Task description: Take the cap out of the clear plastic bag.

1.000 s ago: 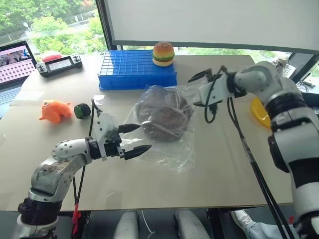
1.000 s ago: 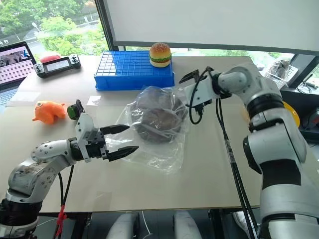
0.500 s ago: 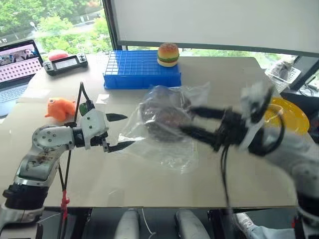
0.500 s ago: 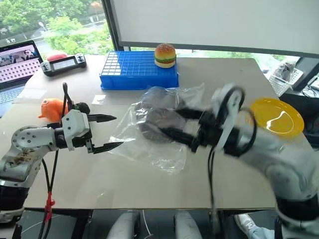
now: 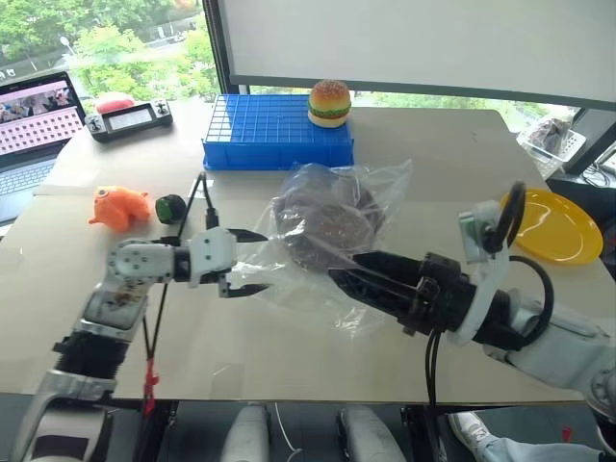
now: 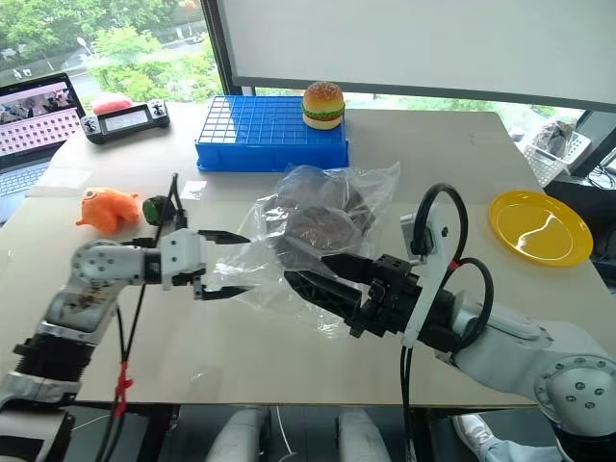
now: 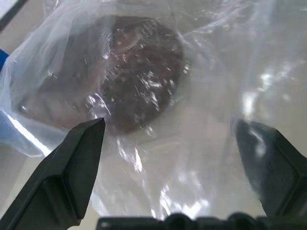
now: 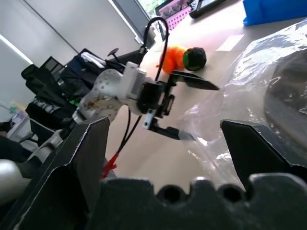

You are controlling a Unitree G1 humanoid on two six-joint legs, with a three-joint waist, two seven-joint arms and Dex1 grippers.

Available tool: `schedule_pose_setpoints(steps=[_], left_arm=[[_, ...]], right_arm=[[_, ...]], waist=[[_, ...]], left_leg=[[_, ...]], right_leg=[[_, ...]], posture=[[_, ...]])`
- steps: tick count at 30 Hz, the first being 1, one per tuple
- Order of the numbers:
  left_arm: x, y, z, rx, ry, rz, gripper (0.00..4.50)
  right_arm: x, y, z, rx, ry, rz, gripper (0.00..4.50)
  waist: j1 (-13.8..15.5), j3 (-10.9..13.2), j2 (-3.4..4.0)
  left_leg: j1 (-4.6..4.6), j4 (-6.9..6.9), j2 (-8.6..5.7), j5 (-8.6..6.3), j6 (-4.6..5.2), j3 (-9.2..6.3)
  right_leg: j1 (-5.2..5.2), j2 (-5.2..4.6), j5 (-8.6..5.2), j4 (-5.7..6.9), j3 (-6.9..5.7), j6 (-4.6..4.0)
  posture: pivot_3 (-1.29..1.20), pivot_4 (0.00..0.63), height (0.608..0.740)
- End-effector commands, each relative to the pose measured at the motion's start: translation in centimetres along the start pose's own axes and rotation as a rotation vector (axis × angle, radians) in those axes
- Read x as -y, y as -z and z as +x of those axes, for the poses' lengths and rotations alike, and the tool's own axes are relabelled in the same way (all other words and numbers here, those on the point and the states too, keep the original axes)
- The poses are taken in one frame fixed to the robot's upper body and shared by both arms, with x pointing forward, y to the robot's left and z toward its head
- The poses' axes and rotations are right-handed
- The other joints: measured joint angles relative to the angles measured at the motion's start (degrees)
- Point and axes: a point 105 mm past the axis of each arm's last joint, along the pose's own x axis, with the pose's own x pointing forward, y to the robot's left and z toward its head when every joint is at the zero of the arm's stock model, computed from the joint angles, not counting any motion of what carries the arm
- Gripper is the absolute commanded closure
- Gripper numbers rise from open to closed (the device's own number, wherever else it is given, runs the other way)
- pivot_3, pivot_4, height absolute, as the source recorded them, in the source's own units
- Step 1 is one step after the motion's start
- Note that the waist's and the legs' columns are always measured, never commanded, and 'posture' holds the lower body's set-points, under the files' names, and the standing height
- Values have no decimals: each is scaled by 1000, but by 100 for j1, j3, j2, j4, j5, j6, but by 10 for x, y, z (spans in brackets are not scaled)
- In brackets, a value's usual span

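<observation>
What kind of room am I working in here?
Probably an office or lab test bench: a laptop and handheld controller sit on the beige table beside a big window onto trees.

head pair: high, looking down over table | wrist cams: low, close, left facing the bag, right facing the left gripper | shared: clear plastic bag

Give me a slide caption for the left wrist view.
Open left gripper faces a dark brown fabric cap sealed inside a crinkly clear plastic bag.
</observation>
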Motion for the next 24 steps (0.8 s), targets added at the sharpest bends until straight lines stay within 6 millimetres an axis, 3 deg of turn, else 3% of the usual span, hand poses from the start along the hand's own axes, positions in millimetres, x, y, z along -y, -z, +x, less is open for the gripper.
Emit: schedule_pose_setpoints(steps=[1, 4, 13, 17, 24], left_arm=[[-14, -12, 8, 28, -74, 55, 265], [-13, -13, 8, 37, -72, 65, 1065], [-7, -24, 17, 75, -29, 33, 4309], [-10, -35, 29, 72, 5, -20, 4410], [-20, -63, 36, 128, 37, -91, 4410]], right_arm=[[-11, -2, 0, 16, -44, 8, 15], [-13, 0, 0, 11, -48, 9, 0], [-19, 7, 4, -19, -118, 52, 0], [-26, 14, 7, -54, -212, 111, 0], [-4, 35, 25, -142, -179, 102, 0]], waist=[[-1, -1, -1], [-29, -1, -1], [-4, -1, -1], [13, -1, -1], [-28, -1, -2]], left_leg=[[-2, 0, 0, 0, 0, -1], [-1, -1, 1, -3, 5, -1], [0, 3, 0, -3, 6, -2], [-3, 5, 0, -3, 6, -5], [-1, 8, -1, -3, 6, -6]], right_leg=[[0, 0, 0, -1, -1, 0], [-2, 1, 0, 0, 0, 0], [0, 1, 1, 2, -1, 0], [1, 1, 1, 2, -2, 0], [2, 2, 1, 4, -2, 1]], posture=[[0, 150, 735], [0, 150, 735], [0, 150, 735], [0, 150, 735], [0, 150, 735]])
